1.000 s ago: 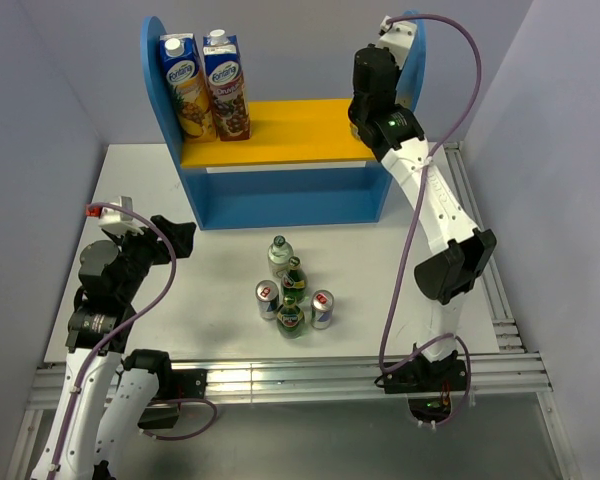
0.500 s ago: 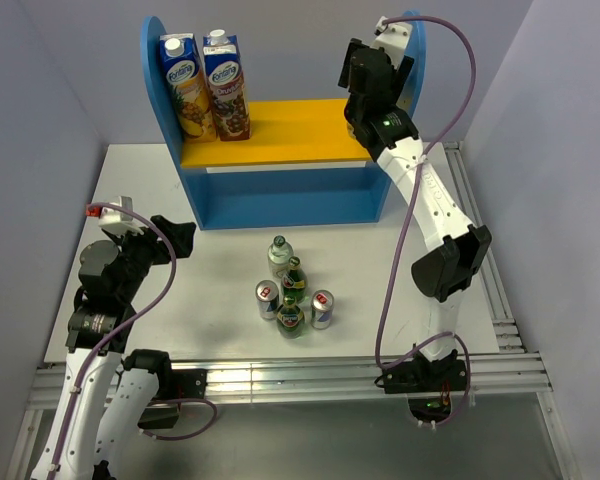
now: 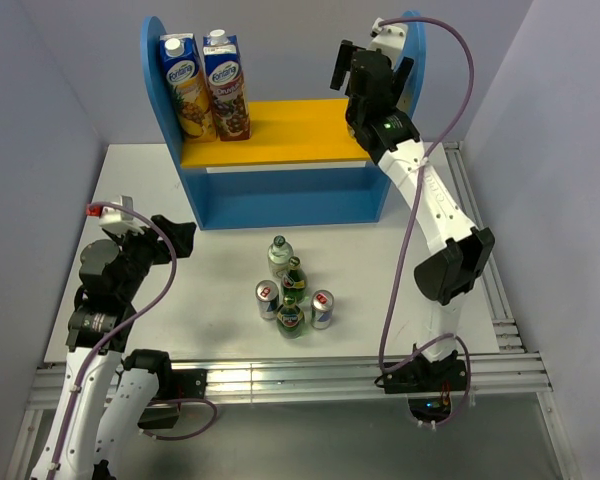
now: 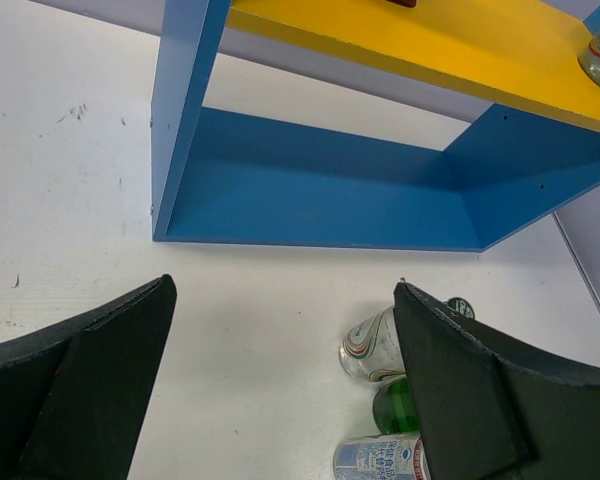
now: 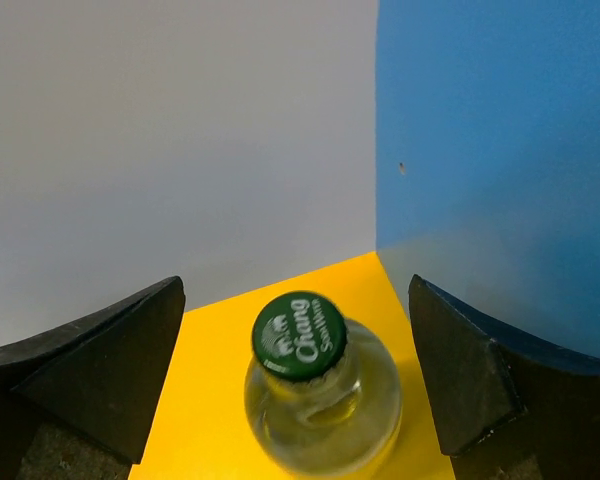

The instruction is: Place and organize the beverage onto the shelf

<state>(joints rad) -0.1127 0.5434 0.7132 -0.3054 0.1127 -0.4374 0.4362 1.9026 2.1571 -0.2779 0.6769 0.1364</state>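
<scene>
Atop the yellow board of the blue wooden shelf, my right claw gapes released around the clear yellowish glass bottle, and a crooked retreat could topple it.

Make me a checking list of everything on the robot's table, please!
Surface: white table, lightly scuffed.
Job's things: shelved bottle, clear, upright on the shelf, right end of its yellow board; clear bottle, two green bottles and two cans clustered on the table.
Clutter: two juice cartons at the board's left end.
Grippers: right gripper open, straddling the shelved bottle, not touching; left gripper open, empty, above the table.
Cables: right purple cable and left purple cable loop along their arms; no snag seen.
Surroundings: plain walls; metal rails at the near edge.
</scene>
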